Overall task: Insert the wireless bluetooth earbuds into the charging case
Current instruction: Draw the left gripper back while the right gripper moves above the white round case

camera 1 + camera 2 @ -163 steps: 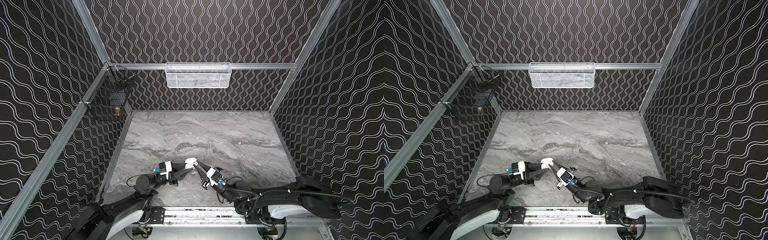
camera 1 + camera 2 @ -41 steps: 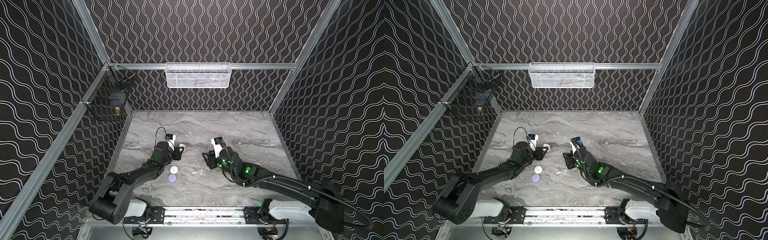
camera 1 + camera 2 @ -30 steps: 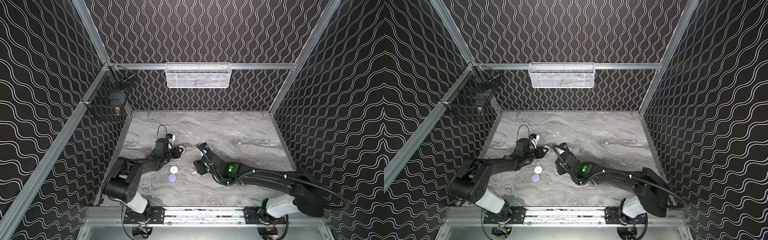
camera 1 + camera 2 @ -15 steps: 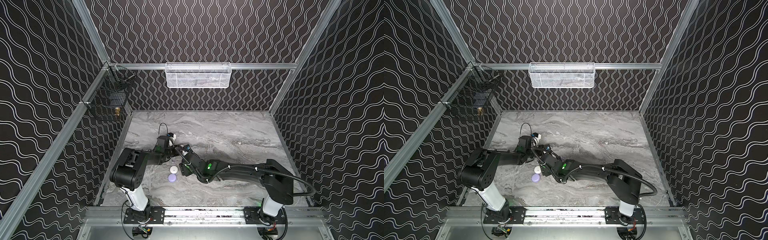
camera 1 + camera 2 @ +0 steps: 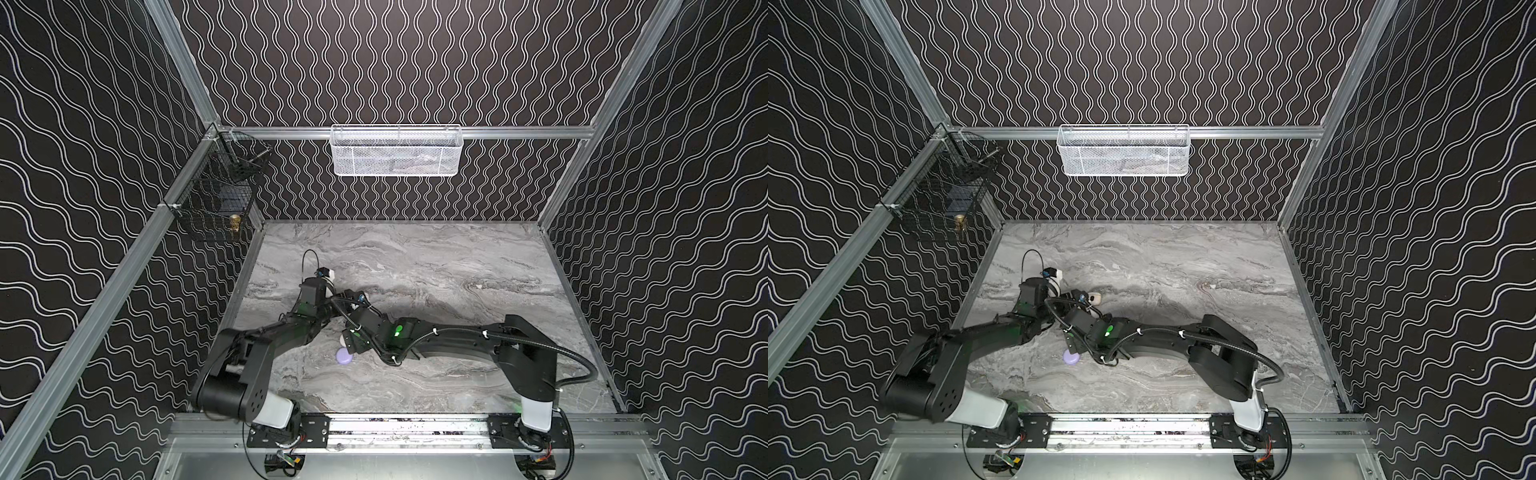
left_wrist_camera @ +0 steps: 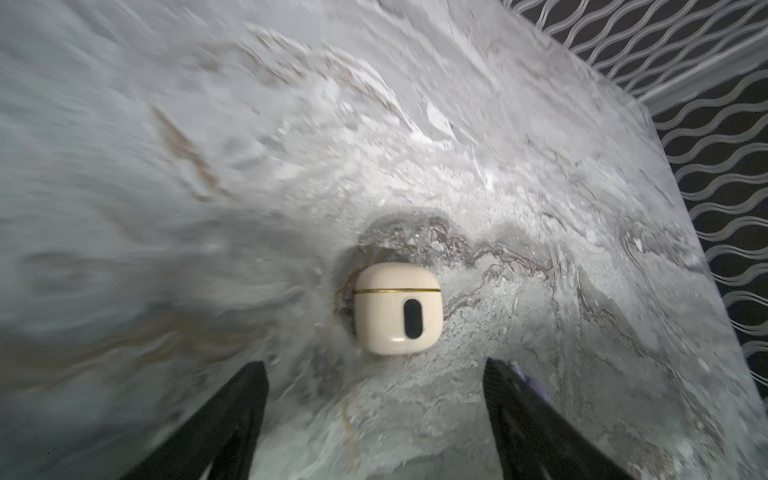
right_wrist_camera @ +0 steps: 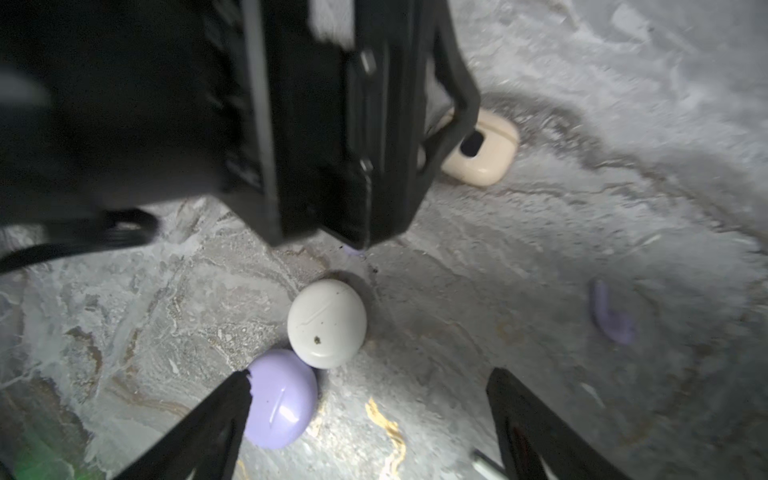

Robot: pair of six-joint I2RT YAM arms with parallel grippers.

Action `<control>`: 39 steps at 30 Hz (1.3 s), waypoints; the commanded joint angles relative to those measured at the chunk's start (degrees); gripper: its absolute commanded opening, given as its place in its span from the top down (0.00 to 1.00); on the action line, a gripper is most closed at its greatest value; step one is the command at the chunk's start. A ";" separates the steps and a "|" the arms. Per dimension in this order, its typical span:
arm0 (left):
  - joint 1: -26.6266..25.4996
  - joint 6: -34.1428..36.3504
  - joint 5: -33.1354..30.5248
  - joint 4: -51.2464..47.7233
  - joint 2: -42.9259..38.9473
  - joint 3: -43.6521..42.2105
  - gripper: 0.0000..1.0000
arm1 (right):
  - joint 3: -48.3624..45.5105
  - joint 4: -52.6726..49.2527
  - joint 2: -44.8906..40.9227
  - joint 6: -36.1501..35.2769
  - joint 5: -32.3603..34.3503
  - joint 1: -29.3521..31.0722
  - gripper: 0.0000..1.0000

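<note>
A closed cream charging case (image 6: 397, 307) (image 5: 1096, 297) lies on the marble just beyond my left gripper (image 6: 374, 365), which is open and empty. A lavender earbud (image 6: 530, 378) lies on the table, partly hidden behind one left finger. My right gripper (image 7: 370, 378) is open with bare table between its fingers. A closed white round case (image 7: 327, 323) lies just ahead of it. A closed lavender round case (image 7: 278, 403) (image 5: 343, 355) touches the white one beside one right fingertip. Another lavender earbud (image 7: 611, 316) lies off to the side. A white earbud stem (image 7: 484, 461) shows by the other right finger.
The left arm's gripper body (image 7: 332, 124) hangs close ahead of the right wrist and hides part of the cream case. A white mesh basket (image 5: 395, 151) hangs on the back wall and a black wire basket (image 5: 216, 199) on the left wall.
My right arm has swept left across the table until its wrist sits beside the left wrist, over the round cases. The left arm's elbow has folded back toward the front rail.
</note>
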 commanded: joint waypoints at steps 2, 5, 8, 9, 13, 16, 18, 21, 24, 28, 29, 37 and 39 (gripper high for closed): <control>0.43 -0.42 -14.39 -2.30 -10.08 -4.77 0.09 | 2.81 -3.69 2.83 1.79 0.42 0.00 0.09; 0.60 -2.19 -22.80 -4.40 -18.63 -8.58 0.06 | 5.39 -5.35 5.40 1.45 0.66 0.08 0.10; 0.65 -5.34 -30.49 -8.83 -23.76 -9.91 0.02 | 7.41 -6.08 7.72 0.70 0.05 0.09 0.11; 0.67 -6.33 -32.47 -10.24 -24.75 -9.94 0.02 | 8.19 -6.32 8.74 0.49 -0.23 0.04 0.11; 0.73 -10.37 -38.27 -16.17 -26.38 -8.91 0.02 | 11.19 -7.11 11.47 -0.66 -1.22 0.03 0.13; 0.74 -11.84 -39.80 -17.23 -27.50 -9.44 0.02 | 13.24 -7.84 13.54 -1.20 -1.75 0.09 0.15; 0.82 -12.18 -40.45 -17.25 -28.79 -9.98 0.01 | 14.73 -8.75 14.85 -1.22 -1.56 0.09 0.18; 0.82 -12.68 -41.22 -17.35 -30.84 -10.84 0.02 | 15.51 -9.30 15.69 -1.06 -0.78 0.09 0.21; 0.82 -12.87 -41.63 -17.67 -31.76 -11.09 0.02 | 15.08 -8.94 16.32 -0.59 -0.29 0.03 0.22; 0.82 -12.80 -40.71 -16.91 -31.76 -11.28 0.02 | 14.41 -9.36 16.06 1.98 1.34 -0.54 0.29; 0.82 -12.60 -40.50 -16.91 -31.79 -11.21 0.02 | 13.72 -9.17 15.63 2.78 1.52 -0.74 0.30; 0.82 -8.90 -34.14 -13.14 -32.11 -11.13 0.01 | 6.07 -6.18 10.67 7.41 1.34 -3.01 0.38; 0.82 -8.37 -32.97 -12.94 -31.26 -10.57 0.02 | 4.89 -5.78 9.76 8.41 1.25 -3.41 0.38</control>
